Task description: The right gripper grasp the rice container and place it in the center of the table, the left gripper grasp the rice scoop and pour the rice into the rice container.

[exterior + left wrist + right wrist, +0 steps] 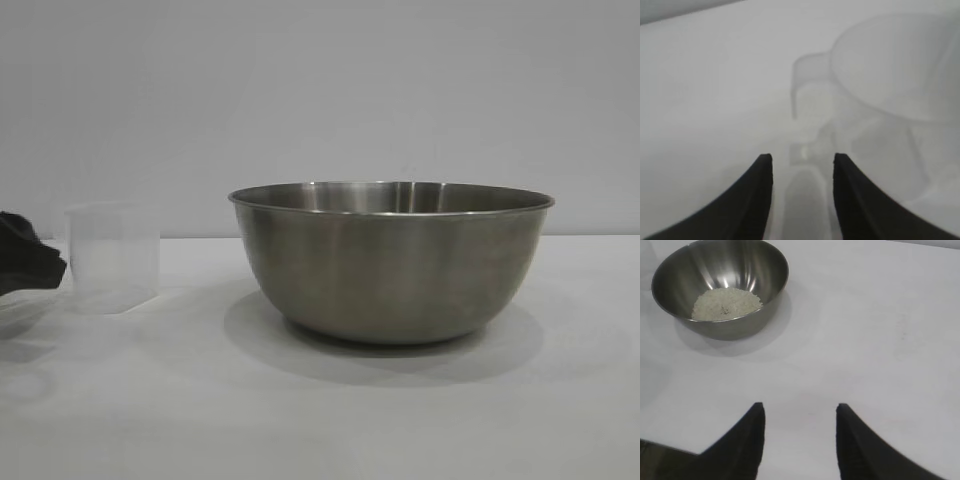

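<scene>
The rice container [392, 262], a large steel bowl, stands upright on the white table [320, 420] near its middle. In the right wrist view the rice container [765, 270] holds a pale mound of rice [726, 304]. The rice scoop [112, 257], a translucent cup, stands upright at the left; in the left wrist view the rice scoop [890, 65] looks empty, its handle [807, 75] towards the gripper. My left gripper [802, 159] is open, just short of the handle, and shows at the exterior view's left edge [25, 255]. My right gripper [800, 407] is open and empty, well back from the bowl.
A plain pale wall [320, 90] rises behind the table. Bare tabletop [880, 330] lies between the right gripper and the bowl.
</scene>
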Action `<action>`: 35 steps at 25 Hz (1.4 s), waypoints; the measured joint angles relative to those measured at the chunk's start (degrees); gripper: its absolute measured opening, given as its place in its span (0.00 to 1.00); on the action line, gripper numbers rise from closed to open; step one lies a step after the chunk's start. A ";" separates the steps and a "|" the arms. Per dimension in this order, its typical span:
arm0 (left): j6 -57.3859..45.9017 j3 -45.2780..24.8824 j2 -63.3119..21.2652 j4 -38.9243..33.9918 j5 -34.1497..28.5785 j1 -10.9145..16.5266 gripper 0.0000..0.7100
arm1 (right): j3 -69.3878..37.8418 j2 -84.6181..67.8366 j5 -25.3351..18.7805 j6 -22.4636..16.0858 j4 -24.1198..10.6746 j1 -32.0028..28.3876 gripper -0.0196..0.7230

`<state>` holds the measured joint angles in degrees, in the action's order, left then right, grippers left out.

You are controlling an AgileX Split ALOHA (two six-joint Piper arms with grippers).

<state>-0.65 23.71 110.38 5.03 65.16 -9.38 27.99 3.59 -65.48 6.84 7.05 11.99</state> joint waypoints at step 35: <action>-11.37 1.53 -56.11 -20.83 -50.18 22.22 0.37 | 0.00 -4.54 -0.29 0.00 0.21 0.00 0.46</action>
<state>-12.01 25.25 54.28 -15.80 14.97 12.84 27.99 -0.94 -65.77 6.84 7.25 11.99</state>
